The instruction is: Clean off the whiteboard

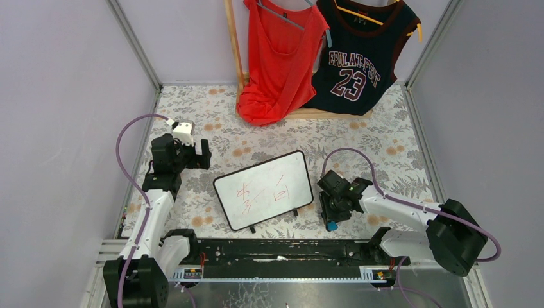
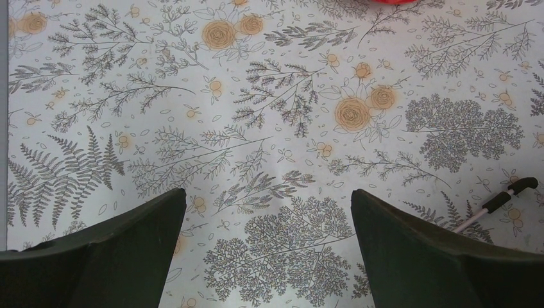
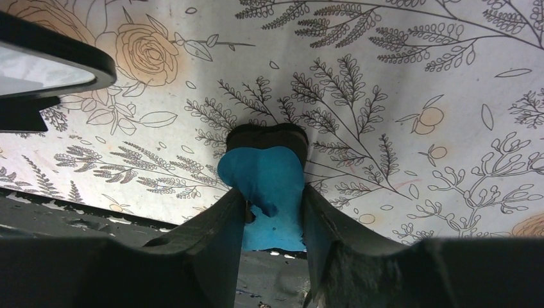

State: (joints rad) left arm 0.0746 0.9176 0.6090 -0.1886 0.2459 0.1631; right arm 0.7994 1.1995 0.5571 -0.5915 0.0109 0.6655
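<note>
Pinching the blue eraser [image 3: 266, 186], right jaws point down beside the whiteboard [image 1: 263, 190]; left jaws spread.

We see a red sleeveless top [image 1: 277, 64] beside a dark numbered basketball jersey [image 1: 360, 61], both hanging over the floral-printed tablecloth [image 1: 256, 138].

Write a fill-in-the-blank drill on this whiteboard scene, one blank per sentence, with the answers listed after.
1. The whiteboard bears scribbles in ____ ink.
2. The right jaws are shut on a ____ eraser.
3. The left jaws hang ____ over the floral tablecloth, holding nothing.
4. The dark jersey shows the number ____.

Answers: red; blue; open; 23
</note>
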